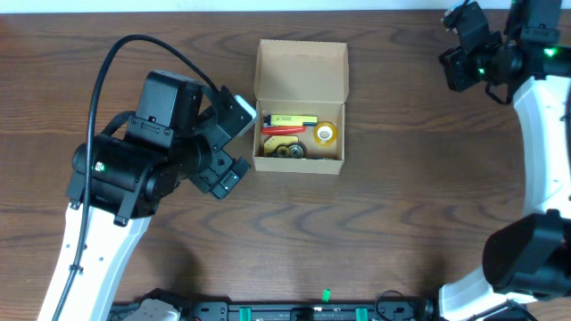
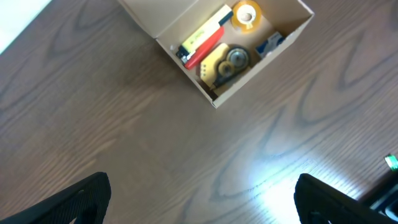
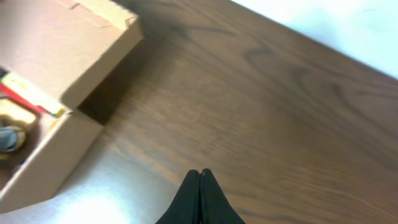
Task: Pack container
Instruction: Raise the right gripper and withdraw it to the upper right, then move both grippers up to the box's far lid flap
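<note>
The left jaws stand wide open, with nothing between them, hovering above the bare table [image 2: 124, 143]. In the left wrist view only their two dark tips show, at the bottom corners. The right jaws are pressed shut, tip to tip, and hold nothing. They hang over the table near its far right corner.

The box [image 1: 299, 165] sits on the table just ahead of the left jaws and apart from them. From the right jaws it is well apart and off to one side, so the right wrist view catches only one corner of it [image 3: 43, 155]. Its lid [image 1: 302, 69] is open and lies back on the side away from the left jaws' arm [image 1: 134, 169].

Inside the box, a yellow and a red stick-like item [image 2: 202, 40] lie side by side along the wall by the lid hinge. A yellow tape roll [image 2: 247, 14] rests in the corner farthest from the left jaws. A yellow piece with grey wheels [image 2: 224, 62] lies against the wall nearest those jaws, beside the stick-like items. A small blue and white thing [image 2: 270, 42] sits next to it, too small to identify.
</note>
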Robot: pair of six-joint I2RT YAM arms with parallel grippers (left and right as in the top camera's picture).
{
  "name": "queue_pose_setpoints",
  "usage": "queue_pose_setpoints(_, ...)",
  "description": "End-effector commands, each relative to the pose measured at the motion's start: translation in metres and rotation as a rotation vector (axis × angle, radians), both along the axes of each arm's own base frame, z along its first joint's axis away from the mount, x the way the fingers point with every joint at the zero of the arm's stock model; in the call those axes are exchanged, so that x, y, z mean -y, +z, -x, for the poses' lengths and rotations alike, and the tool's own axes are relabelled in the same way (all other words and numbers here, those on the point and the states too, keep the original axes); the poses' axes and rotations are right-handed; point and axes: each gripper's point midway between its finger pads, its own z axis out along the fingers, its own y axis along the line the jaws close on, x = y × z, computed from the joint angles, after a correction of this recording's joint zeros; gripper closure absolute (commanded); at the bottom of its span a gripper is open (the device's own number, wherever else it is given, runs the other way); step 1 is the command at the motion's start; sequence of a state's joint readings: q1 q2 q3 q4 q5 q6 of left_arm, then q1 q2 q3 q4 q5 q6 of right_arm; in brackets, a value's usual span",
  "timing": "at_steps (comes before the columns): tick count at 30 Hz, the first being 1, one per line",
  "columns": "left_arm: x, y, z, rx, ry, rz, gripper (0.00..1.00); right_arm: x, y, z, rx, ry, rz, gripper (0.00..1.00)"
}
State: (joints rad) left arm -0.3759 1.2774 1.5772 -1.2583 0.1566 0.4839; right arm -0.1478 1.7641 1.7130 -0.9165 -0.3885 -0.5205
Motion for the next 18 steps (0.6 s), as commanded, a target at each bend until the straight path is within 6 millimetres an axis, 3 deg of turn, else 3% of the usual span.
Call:
queue_pose_setpoints(1,-0.005,0.003,0.008,-0.017,-0.004,-0.016,0.05,-0.019,0.008,0.008,-0.011,0.042,-0.079,0.99)
queue_pose_setpoints(14,-0.007,-0.001,0.015,-0.048,-0.004,-0.027,0.05,-0.069,-0.004,0.039,-0.143,0.154,-0.131,0.98)
queue_pose_setpoints(18,-0.007,-0.001,0.015,-0.048,-0.004,-0.027,0.05,-0.083,-0.004,0.041,-0.145,0.188,-0.128,0.92)
